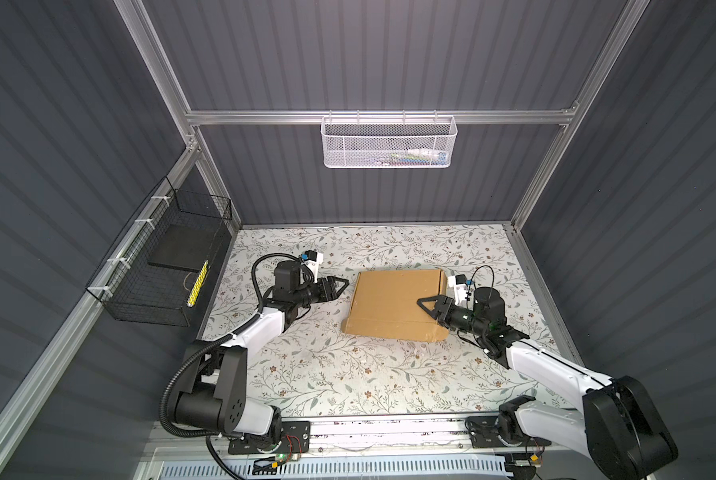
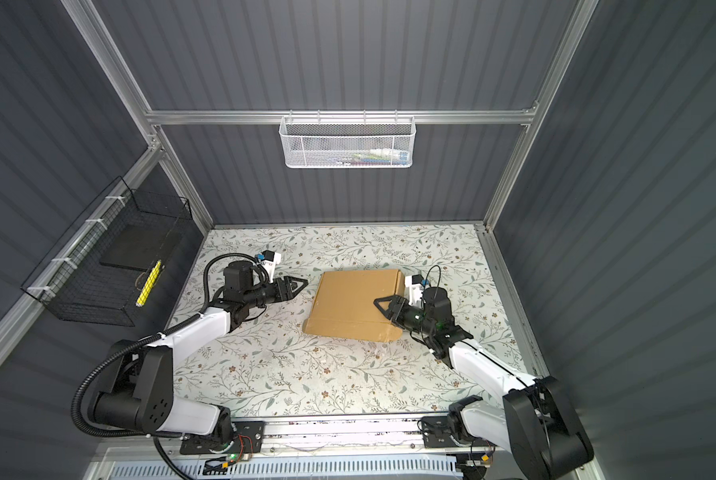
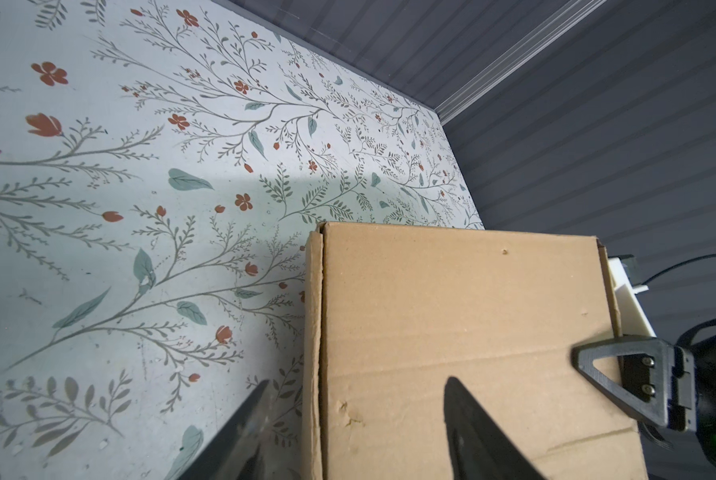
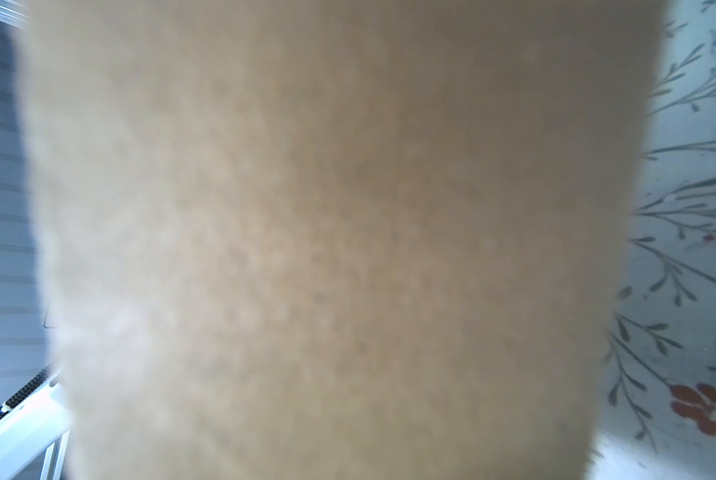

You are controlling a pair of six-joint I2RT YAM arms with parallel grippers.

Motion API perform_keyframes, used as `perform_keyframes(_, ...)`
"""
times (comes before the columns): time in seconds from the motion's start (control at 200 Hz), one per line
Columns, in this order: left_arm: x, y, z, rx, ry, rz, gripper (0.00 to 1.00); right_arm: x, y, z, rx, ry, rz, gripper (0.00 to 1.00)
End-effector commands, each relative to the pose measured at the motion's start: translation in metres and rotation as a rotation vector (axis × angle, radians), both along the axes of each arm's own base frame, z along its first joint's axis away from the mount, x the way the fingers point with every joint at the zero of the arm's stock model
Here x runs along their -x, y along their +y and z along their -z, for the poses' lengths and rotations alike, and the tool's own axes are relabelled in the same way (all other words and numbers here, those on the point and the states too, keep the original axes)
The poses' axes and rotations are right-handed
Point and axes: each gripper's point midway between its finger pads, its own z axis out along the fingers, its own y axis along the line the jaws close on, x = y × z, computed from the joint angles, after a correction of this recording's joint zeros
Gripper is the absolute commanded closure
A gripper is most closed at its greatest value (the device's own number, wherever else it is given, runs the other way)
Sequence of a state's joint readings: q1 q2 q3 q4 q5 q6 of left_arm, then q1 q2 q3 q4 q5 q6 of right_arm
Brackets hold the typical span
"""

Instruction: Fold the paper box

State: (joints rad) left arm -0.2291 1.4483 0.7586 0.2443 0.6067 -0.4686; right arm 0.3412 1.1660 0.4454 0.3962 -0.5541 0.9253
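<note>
The paper box (image 1: 393,303) (image 2: 350,301) lies on the floral table right of centre, a shallow brown cardboard box with its lid down and a flap sticking out along the near edge. My left gripper (image 1: 341,284) (image 2: 300,284) hovers just off its left edge, rolled on its side, jaws apart and empty. In the left wrist view the gripper (image 3: 354,395) straddles the edge of the box (image 3: 464,316) without touching. My right gripper (image 1: 424,305) (image 2: 381,305) reaches over the lid from the right, and only its upper finger (image 3: 639,347) shows. Blurred cardboard (image 4: 348,228) fills the right wrist view.
A white mesh basket (image 1: 389,143) (image 2: 348,143) hangs on the back wall. A black wire basket (image 1: 169,266) (image 2: 111,266) is fixed to the left wall. Dark panel walls close in the table (image 1: 348,374) on three sides.
</note>
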Motion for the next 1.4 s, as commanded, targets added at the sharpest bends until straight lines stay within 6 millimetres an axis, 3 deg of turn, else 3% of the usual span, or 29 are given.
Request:
perform_keyframes(0.0,0.003,-0.004,-0.014,0.036,-0.040,0.022,0.33,-0.004,0.004,-0.018,-0.012,-0.062,-0.035,0.48)
perform_keyframes(0.34,0.003,-0.005,-0.016,0.056,-0.047,0.028,0.21,-0.004,0.001,-0.024,-0.008,-0.071,-0.044,0.49)
perform_keyframes(0.505,0.003,-0.007,-0.016,0.077,-0.045,0.034,0.09,-0.005,-0.001,-0.030,-0.011,-0.084,-0.055,0.49)
perform_keyframes(0.555,0.003,-0.008,-0.015,0.083,-0.043,0.036,0.01,-0.006,-0.001,-0.033,-0.012,-0.090,-0.056,0.49)
perform_keyframes(1.396,0.004,-0.024,-0.026,0.232,-0.062,0.126,0.00,-0.014,-0.009,-0.087,-0.091,-0.195,-0.128,0.50)
